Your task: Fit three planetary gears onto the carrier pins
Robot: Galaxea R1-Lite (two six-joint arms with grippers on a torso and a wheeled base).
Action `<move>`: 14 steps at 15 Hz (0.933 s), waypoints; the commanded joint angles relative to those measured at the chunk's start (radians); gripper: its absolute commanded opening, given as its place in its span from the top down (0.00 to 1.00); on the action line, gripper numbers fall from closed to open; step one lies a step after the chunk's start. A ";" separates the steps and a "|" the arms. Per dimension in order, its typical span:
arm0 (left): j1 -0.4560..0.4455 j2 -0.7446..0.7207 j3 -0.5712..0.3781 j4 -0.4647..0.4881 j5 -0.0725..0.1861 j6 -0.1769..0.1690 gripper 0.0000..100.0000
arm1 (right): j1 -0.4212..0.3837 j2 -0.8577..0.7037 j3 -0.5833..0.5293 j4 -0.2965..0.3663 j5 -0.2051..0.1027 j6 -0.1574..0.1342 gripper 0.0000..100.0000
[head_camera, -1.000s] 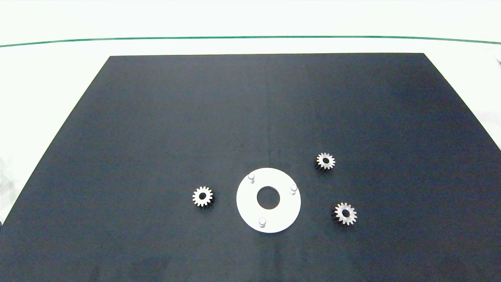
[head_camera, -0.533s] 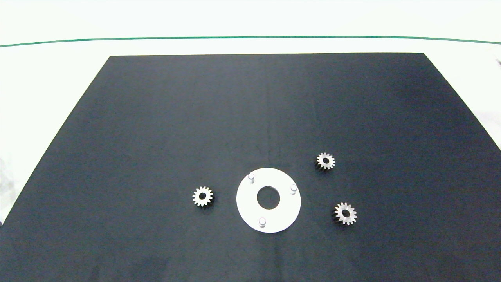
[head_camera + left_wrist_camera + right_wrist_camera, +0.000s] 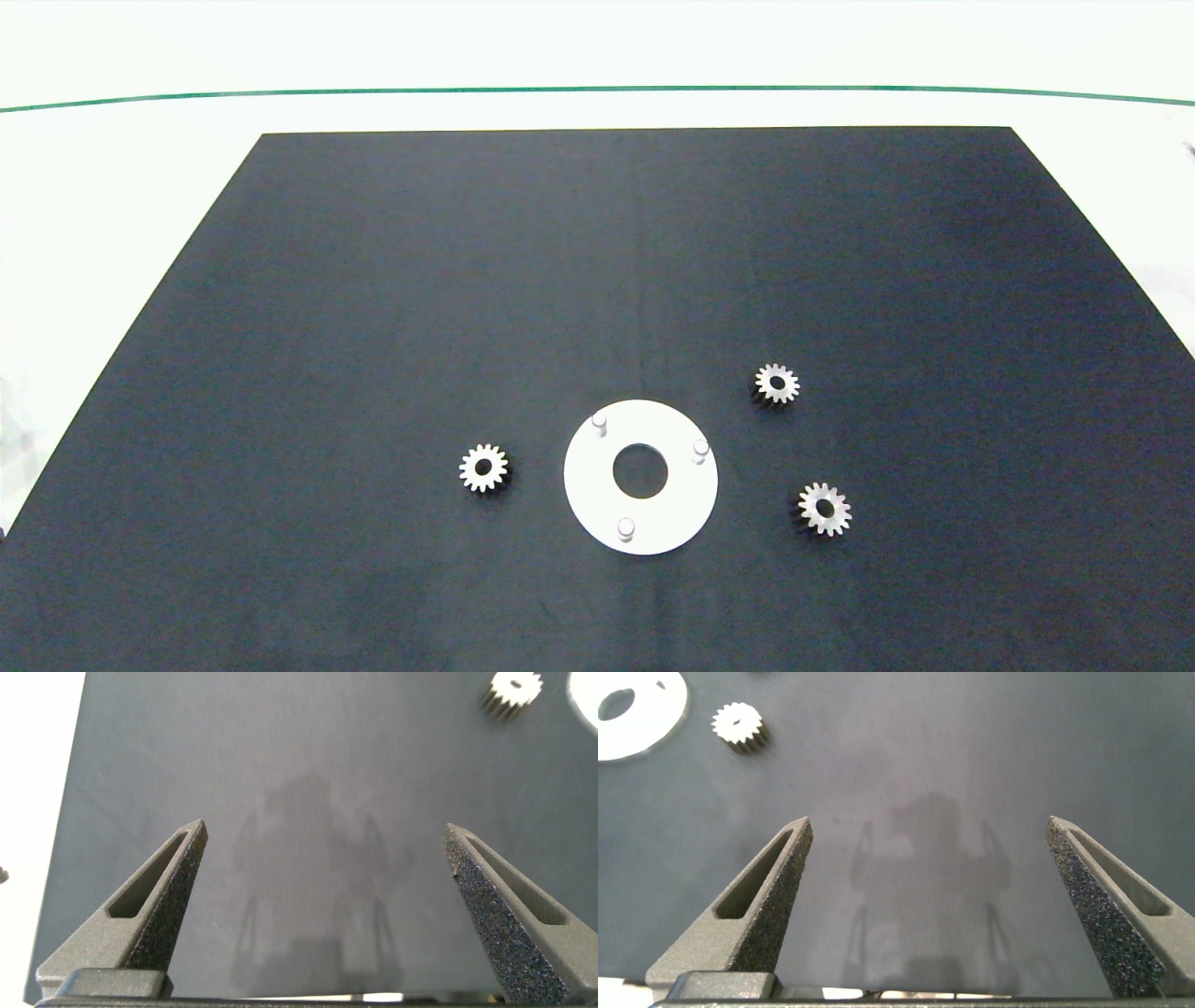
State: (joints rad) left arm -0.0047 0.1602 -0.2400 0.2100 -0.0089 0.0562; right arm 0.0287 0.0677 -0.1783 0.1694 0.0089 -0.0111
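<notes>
Your three planetary gears lie flat on the black mat (image 3: pixel 373 280), none on a peg: one (image 3: pixel 484 468) to the left of the white disc (image 3: pixel 597 499), two to its right, the far one (image 3: pixel 777 383) and the near one (image 3: pixel 825 509). The carrier pins (image 3: pixel 599 423) stand bare in a triangle on the disc. Your left end effector (image 3: pixel 327 905) hovers over empty mat, fingers spread wide apart, a gear near its view's corner. Your right end effector (image 3: pixel 934 905) hangs likewise, fingers wide apart, both arms out of the head view, above the black mat
</notes>
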 commanded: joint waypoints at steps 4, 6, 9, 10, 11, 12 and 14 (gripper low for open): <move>0.000 0.723 -0.682 0.247 0.041 0.126 0.00 | 0.102 0.512 -0.368 0.038 0.006 -0.130 0.00; -0.003 0.825 -0.800 0.310 0.041 0.126 0.00 | 0.165 0.641 -0.435 0.038 0.005 -0.148 0.00; 0.000 0.934 -0.851 0.325 0.049 0.117 0.00 | 0.284 0.804 -0.526 0.039 -0.001 -0.185 0.00; 0.000 0.941 -0.851 0.325 0.064 0.116 0.00 | 0.300 0.868 -0.544 0.038 0.000 -0.219 0.00; 0.003 0.957 -0.852 0.324 0.070 0.114 0.00 | 0.315 0.934 -0.560 0.036 0.002 -0.253 0.00; 0.005 0.961 -0.854 0.324 0.070 0.111 0.00 | 0.333 0.977 -0.573 0.036 0.002 -0.270 0.00; 0.005 0.960 -0.852 0.327 0.070 0.111 0.00 | 0.412 1.061 -0.604 0.038 -0.007 -0.293 0.00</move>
State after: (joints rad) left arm 0.0004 1.1011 -1.0906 0.5338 0.0600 0.1668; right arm 0.3751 0.9957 -0.7447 0.2045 0.0047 -0.2828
